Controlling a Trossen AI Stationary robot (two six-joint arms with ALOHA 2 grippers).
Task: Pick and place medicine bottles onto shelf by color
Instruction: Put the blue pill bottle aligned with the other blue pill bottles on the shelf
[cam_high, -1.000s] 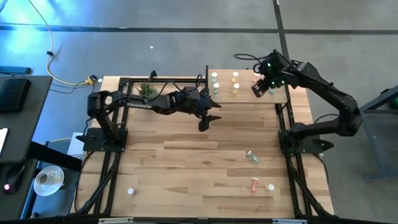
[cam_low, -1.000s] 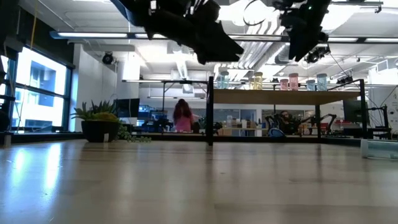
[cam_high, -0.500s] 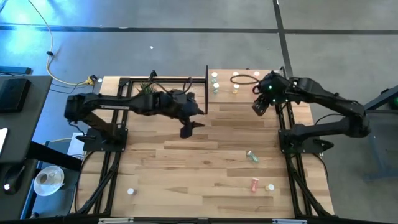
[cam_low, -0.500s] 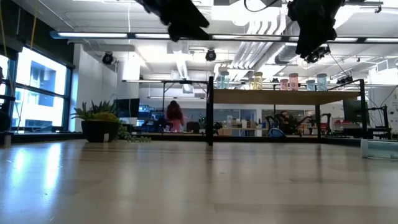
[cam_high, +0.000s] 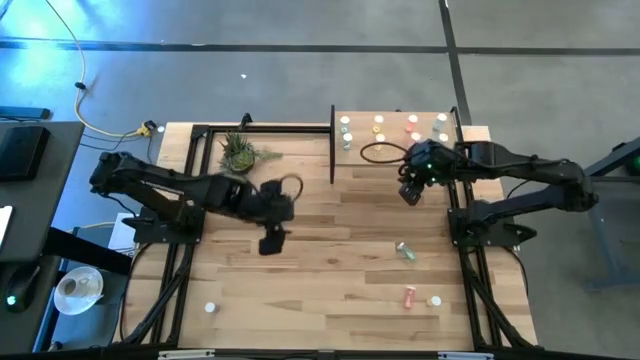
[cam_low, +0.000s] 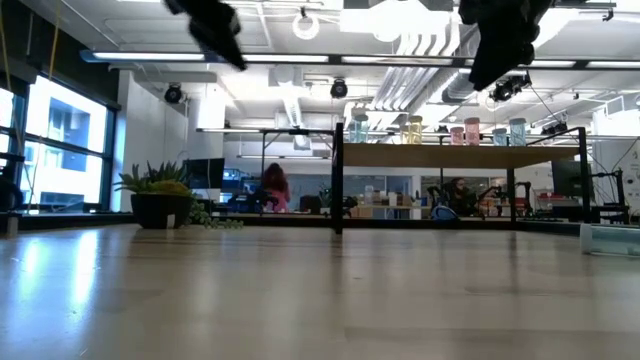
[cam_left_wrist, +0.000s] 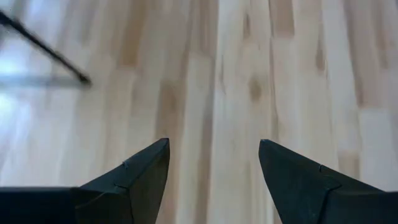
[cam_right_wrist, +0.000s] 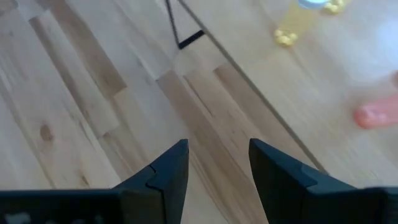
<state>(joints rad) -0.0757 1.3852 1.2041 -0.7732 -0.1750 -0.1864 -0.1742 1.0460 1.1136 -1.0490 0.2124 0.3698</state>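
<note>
High view: bench (cam_high: 330, 260) of light planks; shelf (cam_high: 400, 135) at the far right corner, a potted plant (cam_high: 238, 150) at far left by the black frame (cam_high: 270, 128). Upright bottles stand on the shelf with white caps showing: two pale ones (cam_high: 346, 128) at its left end, yellow ones (cam_high: 379, 127) next, an orange-red pair (cam_high: 413, 127), more (cam_high: 441, 125) at the right end. Low view gives the same row up on the shelf, teal, yellow, pink, teal from left to right. On the bench well apart from the shelf: a teal bottle (cam_high: 405, 251) lying on its side, long axis diagonal; an orange-red bottle (cam_high: 409, 296) lying flat nearer the front, long axis roughly front to back; a white one (cam_high: 435, 300) just beside it, upright; another white one (cam_high: 210, 308) alone at front left. A black cable loop (cam_high: 380, 152) hangs over the shelf's near edge. Left gripper (cam_high: 270, 240) is over bare bench mid-left, fingers (cam_left_wrist: 140, 174) spread wide, holding nothing. Right gripper (cam_high: 409, 190) is just off the shelf's near edge, fingers (cam_right_wrist: 168, 168) apart, nothing between them; its wrist view shows a yellow bottle (cam_right_wrist: 297, 22) and an orange-red one (cam_right_wrist: 378, 113) on the shelf beyond. People are in the room behind, blurred
</note>
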